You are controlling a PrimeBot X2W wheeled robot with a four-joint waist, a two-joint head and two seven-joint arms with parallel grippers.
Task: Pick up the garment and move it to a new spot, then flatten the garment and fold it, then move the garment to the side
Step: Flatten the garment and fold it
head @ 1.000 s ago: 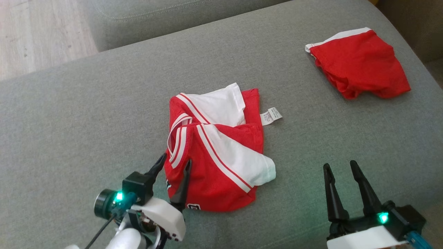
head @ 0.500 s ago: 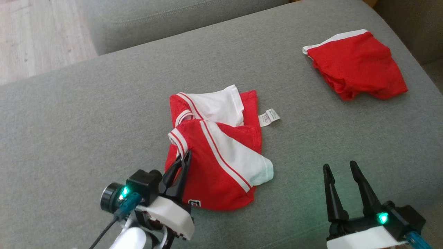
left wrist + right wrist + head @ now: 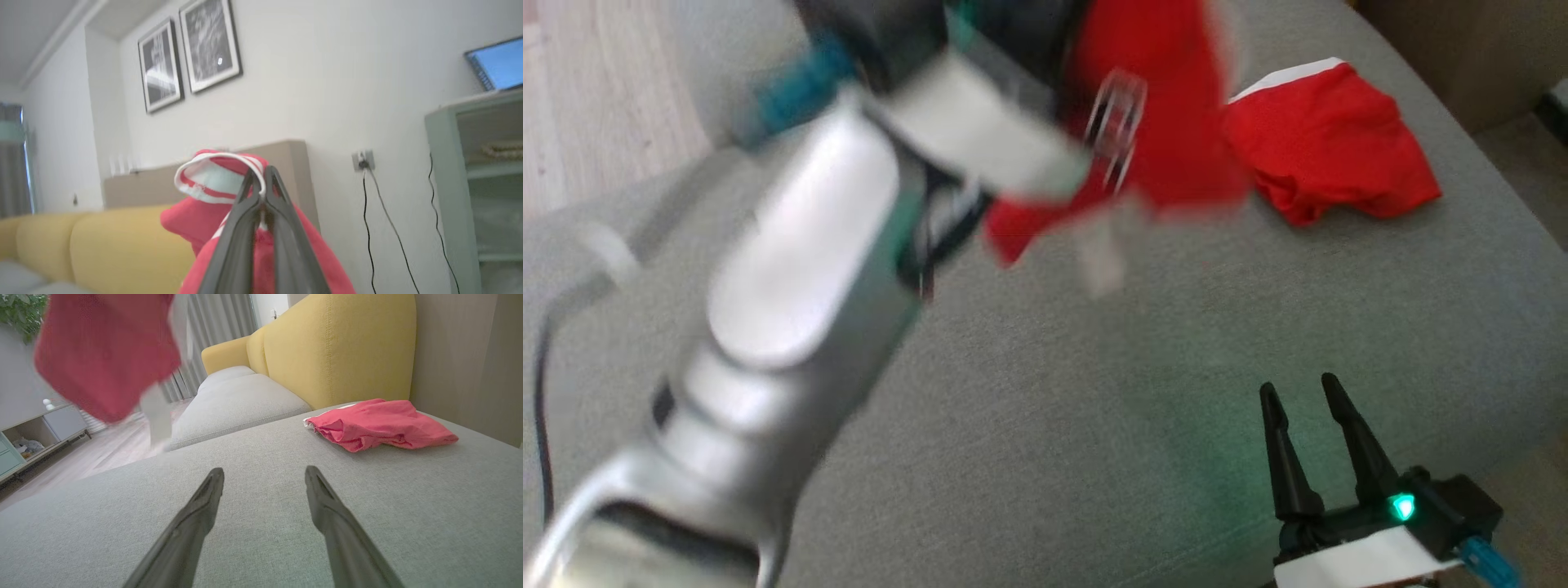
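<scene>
Two tools: left tool (image 3: 262, 173) pinches garment (image 3: 196, 220) striped edge aloft; right tool (image 3: 1298, 384) spread above broad grey cushion (image 3: 1054, 408)

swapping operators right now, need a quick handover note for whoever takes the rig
The left tool is shut on the jersey, which hangs in the air above the couch.
The right tool is open, low over the couch, holding nothing.
The shorts lie on the couch, far right.
Done: pickup.
Left: set the jersey at a new spot, flatten, fold, move aside.
</scene>
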